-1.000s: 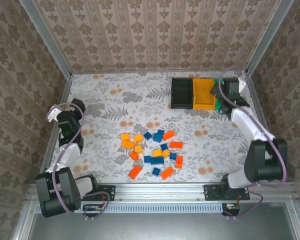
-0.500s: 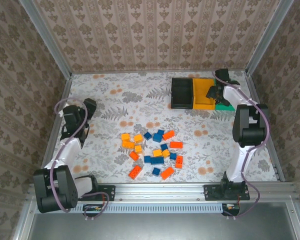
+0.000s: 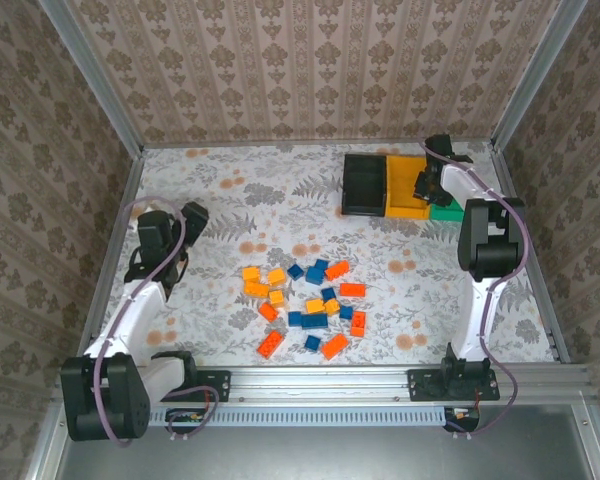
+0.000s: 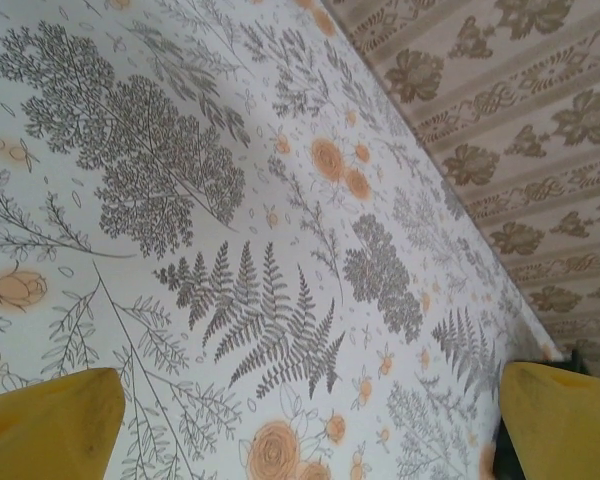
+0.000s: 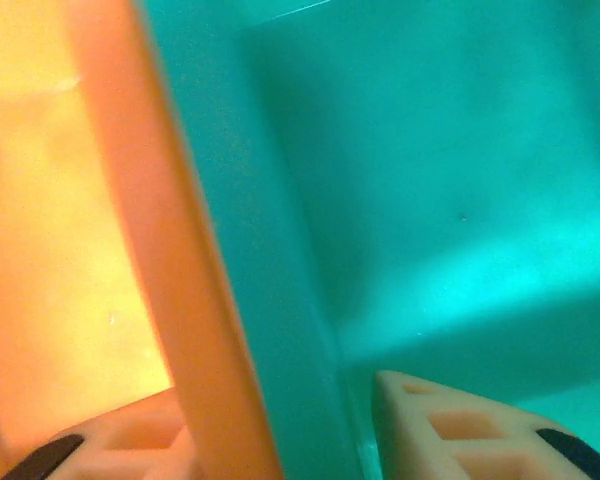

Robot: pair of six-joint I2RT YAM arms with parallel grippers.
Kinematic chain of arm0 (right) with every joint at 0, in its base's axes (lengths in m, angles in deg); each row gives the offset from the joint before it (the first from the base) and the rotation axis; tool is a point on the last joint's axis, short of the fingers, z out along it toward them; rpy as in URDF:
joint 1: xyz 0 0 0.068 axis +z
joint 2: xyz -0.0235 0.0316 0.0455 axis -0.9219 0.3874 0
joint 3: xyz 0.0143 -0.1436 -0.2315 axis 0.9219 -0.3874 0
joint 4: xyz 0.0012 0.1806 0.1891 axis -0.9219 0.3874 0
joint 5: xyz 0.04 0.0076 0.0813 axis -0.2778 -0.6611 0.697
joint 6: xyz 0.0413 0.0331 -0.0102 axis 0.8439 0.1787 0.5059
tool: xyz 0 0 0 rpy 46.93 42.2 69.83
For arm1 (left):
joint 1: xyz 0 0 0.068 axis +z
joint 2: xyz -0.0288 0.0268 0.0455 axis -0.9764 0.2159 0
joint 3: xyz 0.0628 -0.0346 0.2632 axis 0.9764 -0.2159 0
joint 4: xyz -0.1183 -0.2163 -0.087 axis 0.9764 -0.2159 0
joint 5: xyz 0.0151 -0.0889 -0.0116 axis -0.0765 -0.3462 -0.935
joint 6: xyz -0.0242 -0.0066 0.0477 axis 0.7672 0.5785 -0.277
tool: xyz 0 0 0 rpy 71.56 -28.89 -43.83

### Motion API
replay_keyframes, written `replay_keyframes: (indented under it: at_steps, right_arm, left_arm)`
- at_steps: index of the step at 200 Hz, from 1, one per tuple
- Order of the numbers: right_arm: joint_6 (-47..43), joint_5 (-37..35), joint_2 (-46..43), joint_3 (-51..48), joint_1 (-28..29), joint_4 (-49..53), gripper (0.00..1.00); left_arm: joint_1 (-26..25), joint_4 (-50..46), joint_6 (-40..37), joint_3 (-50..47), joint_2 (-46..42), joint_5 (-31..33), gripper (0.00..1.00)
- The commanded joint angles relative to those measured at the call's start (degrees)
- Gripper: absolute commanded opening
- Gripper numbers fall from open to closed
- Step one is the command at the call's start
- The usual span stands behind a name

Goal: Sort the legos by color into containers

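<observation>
Yellow-orange, blue and red-orange legos [image 3: 305, 300] lie unsorted mid-table, well apart from the containers [image 3: 365, 186], whose yellow-green dividing wall the right gripper [image 5: 270, 440] pinches while the left gripper [image 4: 310, 420] hangs wide open, so dragging the bins nearer seems next.

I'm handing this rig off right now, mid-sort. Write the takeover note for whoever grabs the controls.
Left pincer: open, over bare table, to the left of the legos.
Right pincer: at the bin row, fingers tight on either side of the wall between the yellow-orange bin and the green bin; it looks like a grip on that wall.
Legos: all loose in one mixed pile mid-table.
Done: nothing; no brick visible in any bin.
Left: sort every brick by colour.
</observation>
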Motion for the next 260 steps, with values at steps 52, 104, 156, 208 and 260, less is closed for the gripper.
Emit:
replay_keyframes:
  at_steps: [52,104,156,208,260]
  right_arm:
    - [0.19,-1.16,-3.29,-2.42,10.31,0.79,0.00]
    - [7.65,-3.12,-3.53,-3.11,22.50,0.17,0.00]
    - [9.57,-3.97,-1.69,-1.24,31.22,1.73,0.00]
    - [8.04,-5.07,-4.84,-5.03,33.33,2.43,0.00]
    - [8.85,-4.76,-9.52,-13.07,34.02,0.53,0.00]
  left_arm:
    - [-5.45,-5.67,-2.15,1.61,-3.89,2.90,0.99]
    - [-7.21,-8.88,-1.73,0.47,-8.41,4.75,0.99]
    - [-7.27,-11.32,-1.86,-1.04,-12.31,5.06,0.99]
    - [-7.21,-13.68,-3.13,-1.07,-14.53,4.88,1.00]
    - [-7.22,-13.60,-2.99,-1.82,-14.56,4.56,1.00]
